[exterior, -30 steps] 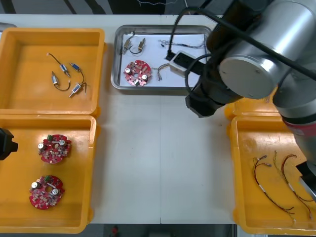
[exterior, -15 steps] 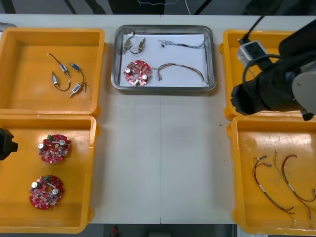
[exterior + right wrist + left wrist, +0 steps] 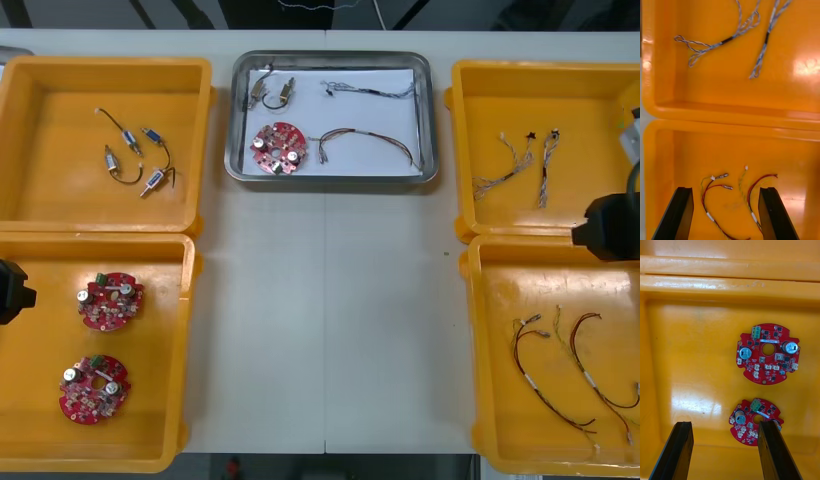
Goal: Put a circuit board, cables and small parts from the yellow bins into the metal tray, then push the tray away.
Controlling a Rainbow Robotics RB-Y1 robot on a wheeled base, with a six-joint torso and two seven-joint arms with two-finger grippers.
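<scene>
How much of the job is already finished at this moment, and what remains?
Loading looks done: the metal tray holds a circuit board, two cables and small metal parts. Nothing is in hand: the right gripper is open over the red and yellow cables in its near bin, the left gripper open over the boards. Left: pushing the tray away.
</scene>
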